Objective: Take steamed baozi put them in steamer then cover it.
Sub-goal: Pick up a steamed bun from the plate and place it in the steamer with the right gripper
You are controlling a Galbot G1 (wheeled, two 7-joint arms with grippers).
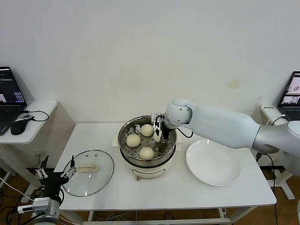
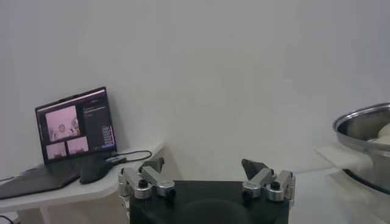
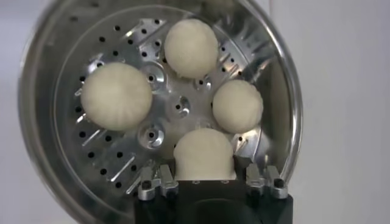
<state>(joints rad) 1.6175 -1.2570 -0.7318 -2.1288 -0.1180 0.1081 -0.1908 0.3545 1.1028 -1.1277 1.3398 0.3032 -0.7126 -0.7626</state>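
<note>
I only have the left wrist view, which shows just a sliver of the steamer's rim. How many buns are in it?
Observer: Four round cream-white buns are inside the shiny steel steamer basket.
Operator: Is the right gripper holding one?
Observer: Yes, the right gripper is closed on the fourth bun.
Operator: Where is the lid?
Observer: The round clear glass lid lies flat on the white table, on the steamer's left, next to the open left gripper.

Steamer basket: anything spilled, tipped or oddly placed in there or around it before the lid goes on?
Nothing stands out. All four baozi sit apart on the steamer floor; the right claw is closed around the fourth. The plate is bare, the cover lies flat on the table by the open left claw.
</note>
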